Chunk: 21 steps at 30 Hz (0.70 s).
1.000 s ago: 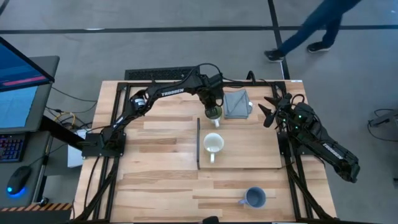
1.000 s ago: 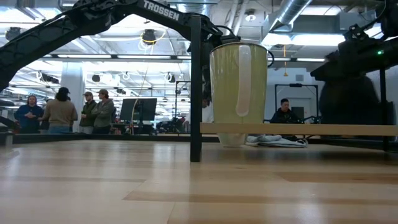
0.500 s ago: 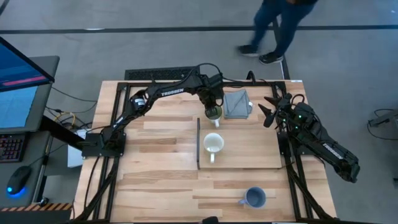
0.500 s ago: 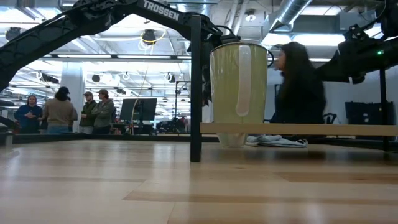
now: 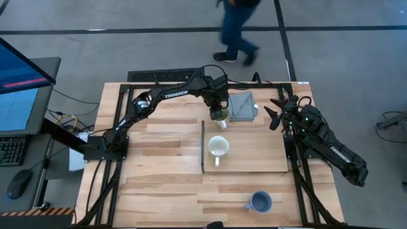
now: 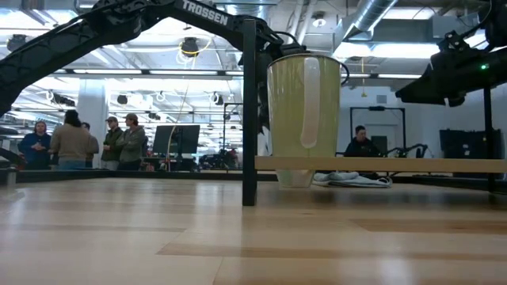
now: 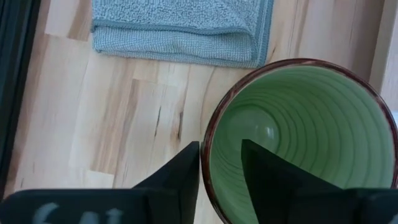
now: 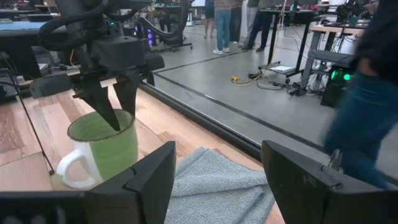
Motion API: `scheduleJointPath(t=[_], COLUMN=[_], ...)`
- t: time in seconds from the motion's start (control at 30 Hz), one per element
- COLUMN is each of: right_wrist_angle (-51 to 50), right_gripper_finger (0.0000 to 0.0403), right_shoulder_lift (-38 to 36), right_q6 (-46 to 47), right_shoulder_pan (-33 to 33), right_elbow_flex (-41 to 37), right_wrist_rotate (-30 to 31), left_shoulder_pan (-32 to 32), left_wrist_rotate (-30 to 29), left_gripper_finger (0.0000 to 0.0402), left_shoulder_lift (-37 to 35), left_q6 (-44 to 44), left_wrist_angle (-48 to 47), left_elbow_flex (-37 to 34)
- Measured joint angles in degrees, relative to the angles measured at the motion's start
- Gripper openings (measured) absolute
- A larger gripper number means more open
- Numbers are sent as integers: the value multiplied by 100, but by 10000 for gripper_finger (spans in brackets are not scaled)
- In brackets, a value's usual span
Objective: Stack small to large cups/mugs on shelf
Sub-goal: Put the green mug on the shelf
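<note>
Your left gripper (image 7: 221, 171) has opened around the rim of the white mug with green inside (image 5: 219, 114), beside the folded grey cloth (image 5: 242, 107) at the bench's far edge. Your right gripper (image 5: 275, 113) waits spread at the right edge.

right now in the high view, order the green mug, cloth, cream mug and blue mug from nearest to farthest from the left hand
1. Green mug: the left hand has opened around its rim, at the shelf's far edge.
2. Cloth: just right of that hand, on the table.
3. Cream mug: on the shelf, nearer the front.
4. Blue mug: off the shelf, at the table's front right.
</note>
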Motion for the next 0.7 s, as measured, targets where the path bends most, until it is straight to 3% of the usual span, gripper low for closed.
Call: scheduleJointPath(t=[0.7], right_wrist_angle=[-82], right_gripper_finger=[261], right_shoulder_lift=[0], right_q6=[1], right_shoulder_pan=[2], right_elbow_flex=[11], right_wrist_rotate=[1], left_shoulder_pan=[-9], left_wrist_rotate=[-267], left_gripper_finger=[119], left_shoulder_lift=[-68], left_q6=[225], left_wrist_angle=[-367], left_elbow_flex=[671])
